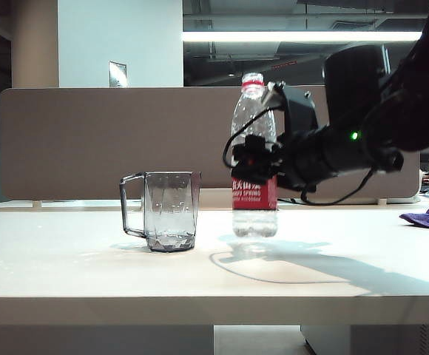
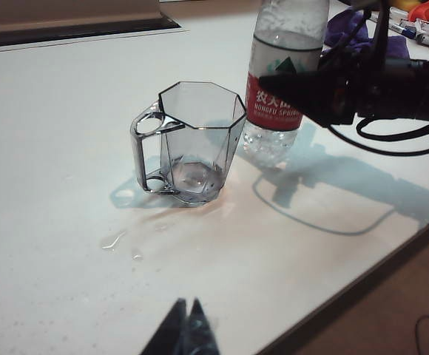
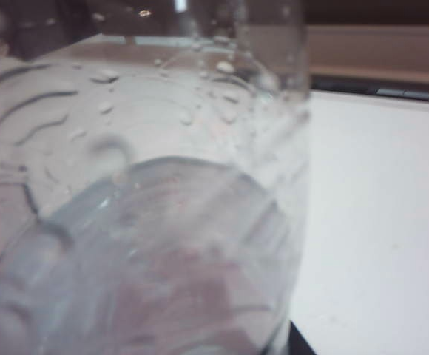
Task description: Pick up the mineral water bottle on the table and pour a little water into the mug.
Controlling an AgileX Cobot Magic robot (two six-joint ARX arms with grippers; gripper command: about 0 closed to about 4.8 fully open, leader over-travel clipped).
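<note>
Gripping the tall clear plastic bottle (image 1: 254,159) upright is the right hand (image 1: 257,157), beside a smoky faceted mug (image 1: 170,211) on the off-white worktop (image 1: 89,274); left hand (image 2: 186,325) hovers shut.

Mineral water bottle (image 1: 254,166): clear plastic, red neck ring, white-and-red label, upright, partly filled; base looks just clear of the table (image 1: 89,274), though hard to confirm. Sits mid-tabletop, nearer the front edge. Mug (image 1: 169,210): smoky-grey, faceted, upright just beside the bottle, handle turned away from it. Water (image 2: 192,175): shallow layer in the mug; small puddles on the table left of the mug.
</note>
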